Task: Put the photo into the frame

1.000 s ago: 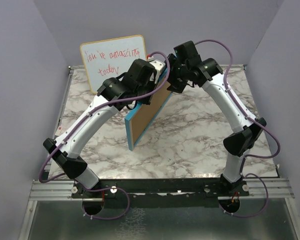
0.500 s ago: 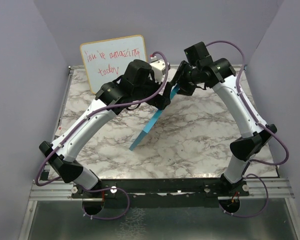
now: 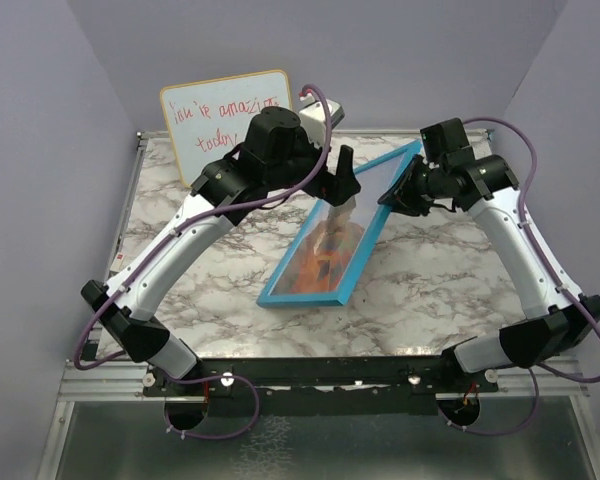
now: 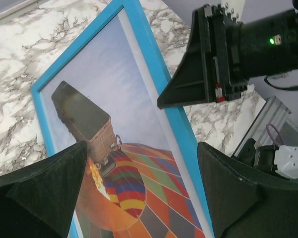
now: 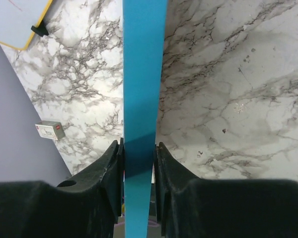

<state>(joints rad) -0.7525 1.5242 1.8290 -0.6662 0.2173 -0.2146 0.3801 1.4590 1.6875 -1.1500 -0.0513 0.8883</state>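
The frame point(image 3: 305, 299) lies slanted with its bright blue face up, near end on the marble table point(image 3: 450, 290), far end raised. The photo point(image 3: 325, 255), a hot-air balloon in orange, red and blue, shows inside it behind the pane. My right gripper point(image 3: 400, 188) is shut on the frame's far right edge; in the right wrist view the blue edge point(image 5: 143, 74) runs straight between the pinching jaws of that gripper point(image 5: 139, 146). My left gripper point(image 3: 342, 185) hovers open over the frame's upper half. In the left wrist view its gripper point(image 4: 141, 146) straddles the photo point(image 4: 139, 183) without touching the frame point(image 4: 151, 54).
A whiteboard point(image 3: 230, 120) with red handwriting leans against the back wall at the left. A small white box point(image 5: 49, 130) sits by the table's edge near the purple wall. Purple walls close in the table on three sides.
The frame has turned from its brown-backed side, through edge-on, to blue face up with the photo showing. The left gripper opened and let go; the right gripper closed on the frame's edge and swung right.
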